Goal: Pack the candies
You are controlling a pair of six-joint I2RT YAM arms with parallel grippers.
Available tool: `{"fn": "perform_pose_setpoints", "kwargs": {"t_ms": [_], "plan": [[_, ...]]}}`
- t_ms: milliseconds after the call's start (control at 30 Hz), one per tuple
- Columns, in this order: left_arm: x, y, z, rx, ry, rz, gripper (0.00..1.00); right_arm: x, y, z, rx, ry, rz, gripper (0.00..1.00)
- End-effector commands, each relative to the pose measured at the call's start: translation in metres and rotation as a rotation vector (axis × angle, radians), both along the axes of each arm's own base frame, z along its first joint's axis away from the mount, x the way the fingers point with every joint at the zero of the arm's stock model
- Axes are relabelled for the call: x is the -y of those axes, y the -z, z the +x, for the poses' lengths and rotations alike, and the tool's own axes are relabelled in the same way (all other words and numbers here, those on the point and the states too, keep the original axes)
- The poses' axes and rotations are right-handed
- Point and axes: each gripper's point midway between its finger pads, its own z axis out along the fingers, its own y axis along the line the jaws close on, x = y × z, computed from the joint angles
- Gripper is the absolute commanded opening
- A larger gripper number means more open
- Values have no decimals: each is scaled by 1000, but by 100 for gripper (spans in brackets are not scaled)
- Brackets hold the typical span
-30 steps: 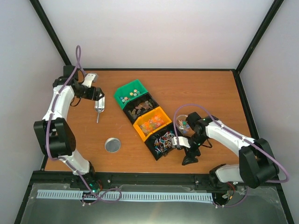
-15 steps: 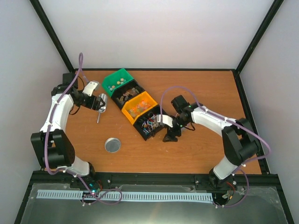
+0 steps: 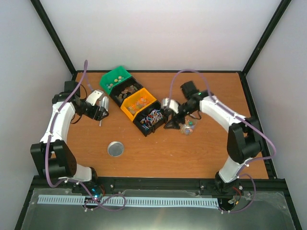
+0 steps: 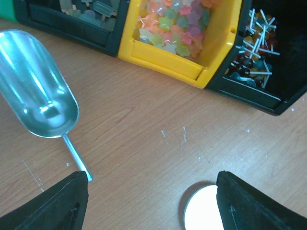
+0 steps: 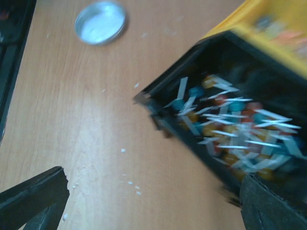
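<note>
Four bins stand in a diagonal row: green (image 3: pixel 114 79), black with brownish-gold candies (image 3: pixel 127 91), yellow with orange-yellow candies (image 3: pixel 139 102), and black with red-blue-white stick candies (image 3: pixel 151 118). My right gripper (image 3: pixel 169 120) is open and empty at the right end of that last bin (image 5: pixel 240 129); in the right wrist view (image 5: pixel 152 175) one finger (image 5: pixel 278 206) is close against the bin. My left gripper (image 3: pixel 99 112) is open and empty over bare wood (image 4: pixel 151 178), beside the silver scoop (image 4: pixel 38 91).
The round silver lid (image 3: pixel 115 149) lies on the table in front of the bins and shows in both wrist views (image 4: pixel 206 213) (image 5: pixel 100 21). A small clear container holding a few candies (image 3: pixel 188 127) sits just right of my right gripper.
The right gripper has moved up and left and the whole row of bins has slid up-left with it. The clear container stayed put. The left gripper shifted slightly beside the scoop.
</note>
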Motion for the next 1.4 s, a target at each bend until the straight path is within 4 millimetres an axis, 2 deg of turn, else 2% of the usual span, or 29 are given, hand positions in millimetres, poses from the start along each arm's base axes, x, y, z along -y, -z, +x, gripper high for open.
{"fn": "perform_pose_setpoints", "kwargs": {"t_ms": [0, 100, 133, 200, 267, 367, 467, 633, 867, 1067, 1367], "plan": [[7, -2, -15, 5, 81, -9, 75, 40, -71, 26, -5, 59, 145, 96], [8, 2, -21, -8, 103, -4, 75, 90, -74, 55, -49, 157, 126, 94], [9, 2, -22, -10, 111, -3, 75, 106, -68, 60, -79, 167, 117, 93], [9, 3, -23, -8, 122, 4, 75, 138, -64, 60, -127, 168, 104, 92], [9, 3, -24, -9, 126, 10, 75, 173, -56, 65, -92, 159, 82, 92], [9, 4, -24, -15, 133, 7, 75, 215, -31, 71, 21, 108, -15, 92], [10, 5, -22, -22, 137, 0, 75, 234, 3, 76, 119, 16, -122, 91], [11, 5, -16, -42, 123, -19, 75, 225, 29, 97, 225, -79, -112, 91], [8, 9, -22, -60, 132, 8, 77, 190, 62, 94, 262, -216, -123, 90], [7, 13, -33, -69, 156, 31, 76, 161, 70, 67, 231, -285, -85, 86], [8, 29, -56, -69, 289, 96, 68, 100, 71, 18, 177, -289, -17, 83]]}}
